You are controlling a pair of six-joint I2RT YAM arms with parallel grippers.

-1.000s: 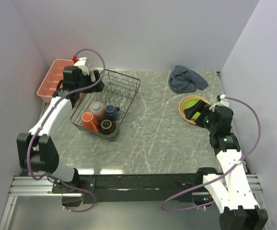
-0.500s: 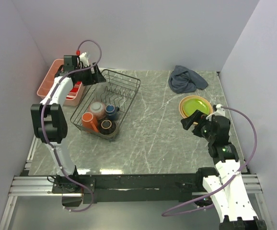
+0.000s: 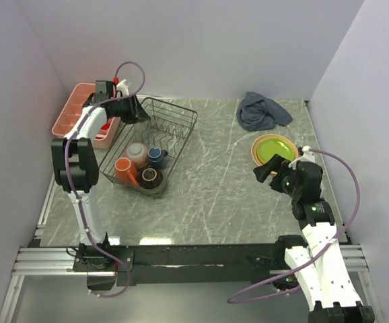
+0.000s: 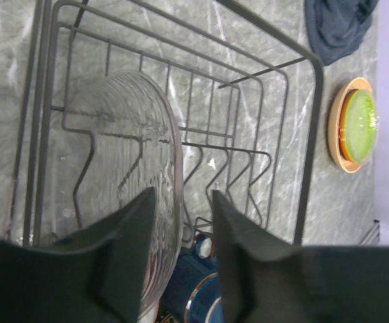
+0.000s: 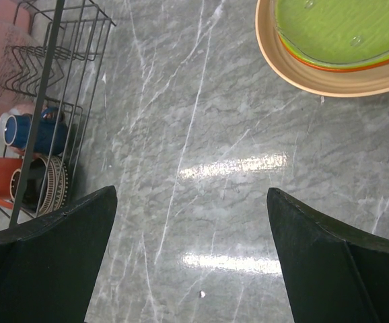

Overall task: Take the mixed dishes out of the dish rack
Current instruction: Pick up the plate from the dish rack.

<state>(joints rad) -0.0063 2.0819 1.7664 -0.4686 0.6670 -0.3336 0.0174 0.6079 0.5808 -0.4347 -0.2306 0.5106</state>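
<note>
The black wire dish rack (image 3: 181,138) holds an orange mug (image 3: 124,169), a pinkish bowl (image 3: 138,152), a dark blue cup (image 3: 157,157) and a dark brown bowl (image 3: 151,177). A clear ribbed glass plate (image 4: 120,148) stands upright in the prongs. My left gripper (image 4: 183,202) straddles its rim, jaws narrowed, with a gap still showing beside the right finger. The lime green plate (image 3: 275,147) lies on the tan-yellow plate (image 3: 256,153) on the table at right. My right gripper (image 3: 265,171) hovers wide open and empty just in front of them.
A pink compartment tray (image 3: 73,111) sits left of the rack against the wall. A blue-grey cloth (image 3: 262,111) lies at the back right. Bare marble stretches between the rack and the stacked plates.
My left gripper reached to the rack's far-left corner and its jaws narrowed around the clear plate. My right gripper drew back from the stacked plates toward the near edge.
</note>
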